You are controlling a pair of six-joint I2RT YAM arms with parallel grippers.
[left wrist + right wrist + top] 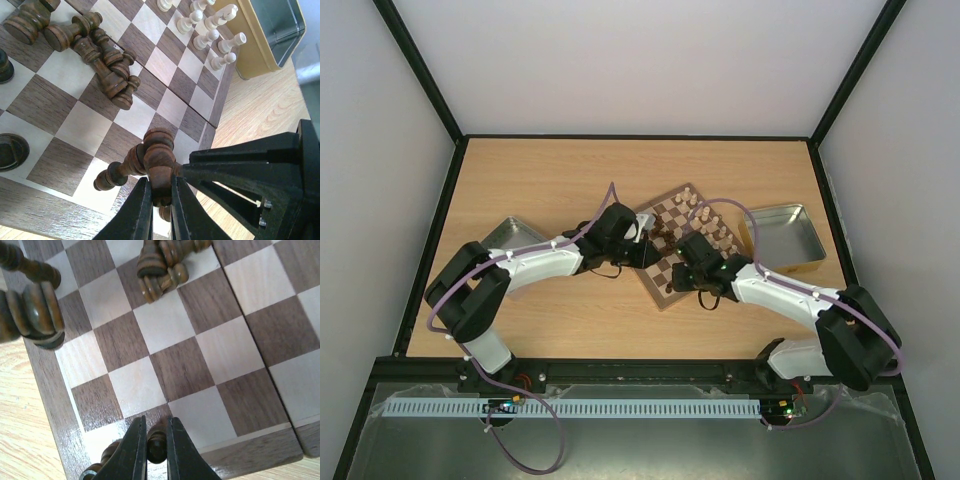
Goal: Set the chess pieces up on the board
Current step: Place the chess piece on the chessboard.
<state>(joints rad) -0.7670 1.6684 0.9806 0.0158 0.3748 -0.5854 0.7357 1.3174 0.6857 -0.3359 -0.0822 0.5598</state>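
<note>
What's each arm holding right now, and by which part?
Left tool pinches a dark brown piece below its wide end. Right tool pinches a second dark piece at its rounded tip.

Board (pixel 170 365) angled; dark pcs (pixel 107 70) toppled mid-board, white pcs (pixel 206 38) upright (far edge).

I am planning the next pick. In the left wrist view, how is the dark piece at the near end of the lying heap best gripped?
Probably at the narrow stem of that dark piece, above its wide base, coming straight down with the jaws across its length. It lies flat on the board, and other pieces lean against it, so a sideways approach looks blocked.
</note>
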